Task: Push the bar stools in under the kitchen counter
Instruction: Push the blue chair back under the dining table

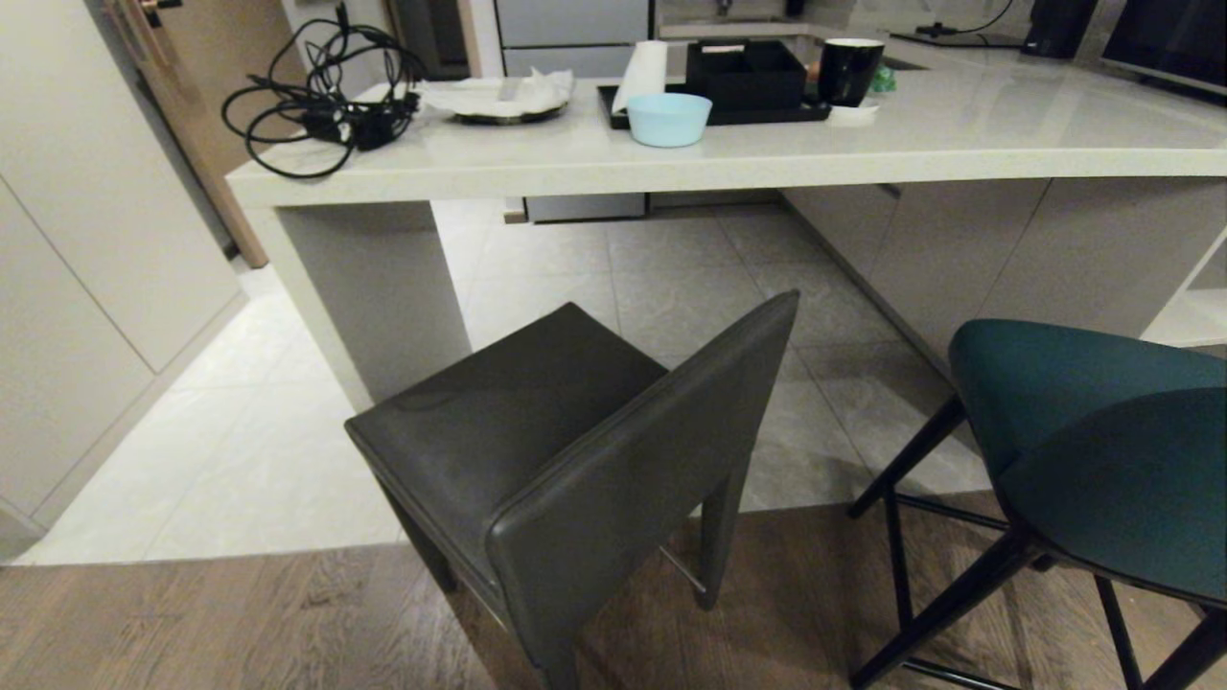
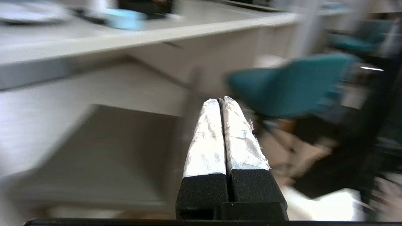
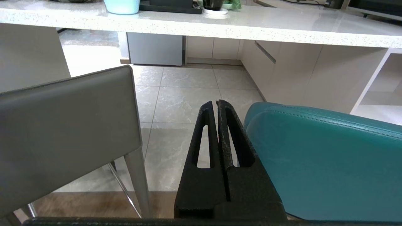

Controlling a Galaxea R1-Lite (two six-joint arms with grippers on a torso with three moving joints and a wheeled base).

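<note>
From my head, the dark grey-brown square-backed stool stands turned askew, out in front of the long off-white glossy stone surface; the teal leather stool with thin black legs stands right of it, also not under. My left jaws are clenched on nothing. My right jaws are clenched empty, between both backrests.

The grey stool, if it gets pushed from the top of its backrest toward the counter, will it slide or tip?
The grey stool stands tall on narrow tapered legs, so a high push could probably rock it forward before it slides. Its back legs seem to rest on wood floor and a front leg just short of the tile; that seam may catch. Its smooth upholstery looks somewhat slippery for a shut end effector.
</note>
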